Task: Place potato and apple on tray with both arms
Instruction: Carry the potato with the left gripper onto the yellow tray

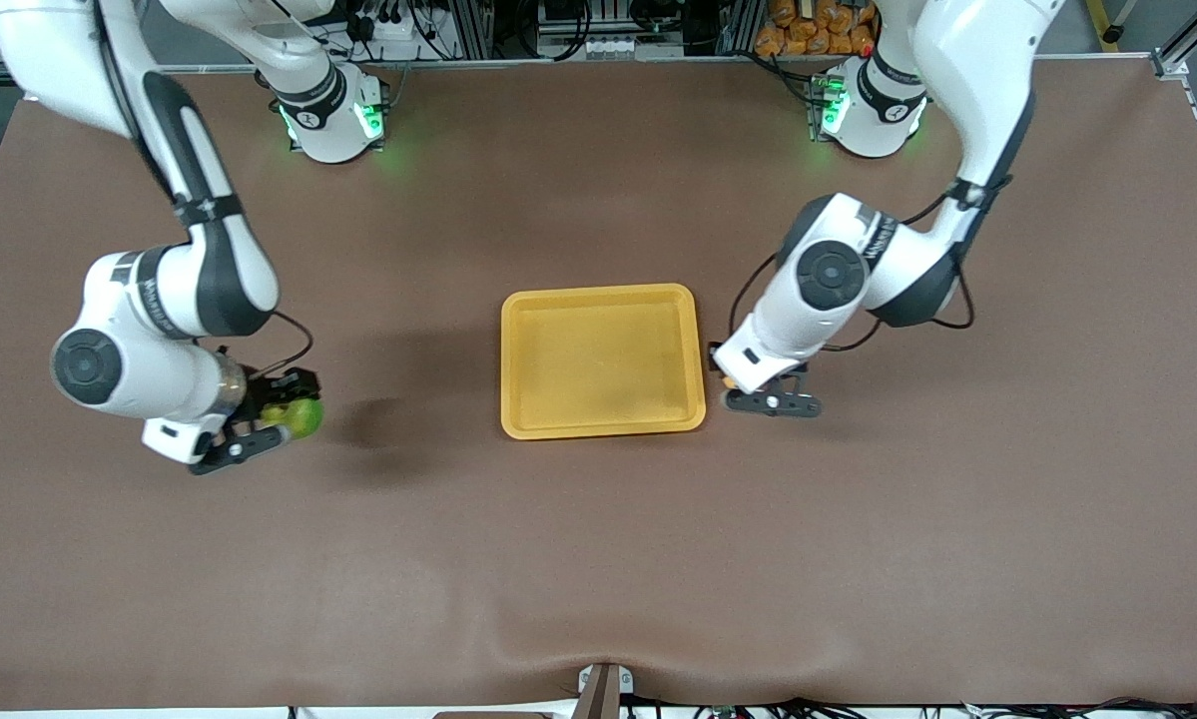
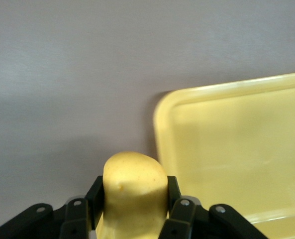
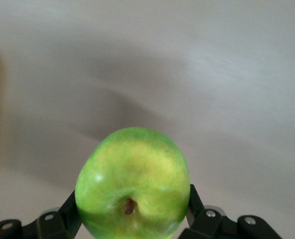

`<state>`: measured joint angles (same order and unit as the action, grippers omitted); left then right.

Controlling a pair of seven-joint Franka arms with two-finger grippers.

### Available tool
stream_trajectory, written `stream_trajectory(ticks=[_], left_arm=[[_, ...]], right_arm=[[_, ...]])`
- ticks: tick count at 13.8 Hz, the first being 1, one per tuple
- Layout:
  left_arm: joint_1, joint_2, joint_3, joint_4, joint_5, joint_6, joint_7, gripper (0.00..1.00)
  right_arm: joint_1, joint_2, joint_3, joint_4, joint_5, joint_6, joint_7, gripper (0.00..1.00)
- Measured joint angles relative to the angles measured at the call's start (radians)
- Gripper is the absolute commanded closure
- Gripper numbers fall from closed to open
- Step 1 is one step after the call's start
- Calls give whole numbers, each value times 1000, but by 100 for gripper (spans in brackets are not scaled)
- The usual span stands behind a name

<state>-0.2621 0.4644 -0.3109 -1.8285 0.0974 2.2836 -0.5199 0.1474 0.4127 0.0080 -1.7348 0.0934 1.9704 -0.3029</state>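
**Both arms are holding their food near the tray**

From the front view, the yellow tray is sitting empty in the middle of the brown desk. The left gripper is hanging just beside the tray's edge, toward the left arm's end of the desk. Only a tiny bit of the potato is peeking out there. The right gripper is over bare desk well apart from the tray, toward the right arm's end, with the apple in its jaws.

In the left wrist view, the jaws are clenching the potato from both sides. The tray's rim is lying right next to it. The potato could bump this rim if the arm is moving across too low.

In the right wrist view, the jaws are squeezing the round apple, stem dimple facing the camera. The apple is smooth and round, so it could be slipping out on the long trip to the tray.
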Motion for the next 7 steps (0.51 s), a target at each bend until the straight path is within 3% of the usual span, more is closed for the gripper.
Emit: stream_trajectory(ticks=[4, 7], left_arm=[[-87, 51, 0, 21, 0, 0, -135, 99], [-125, 75, 0, 22, 0, -2, -235, 99]], right_arm=[[137, 4, 1, 9, 188, -3, 0, 100], [181, 7, 1, 9, 238, 0, 4, 100]])
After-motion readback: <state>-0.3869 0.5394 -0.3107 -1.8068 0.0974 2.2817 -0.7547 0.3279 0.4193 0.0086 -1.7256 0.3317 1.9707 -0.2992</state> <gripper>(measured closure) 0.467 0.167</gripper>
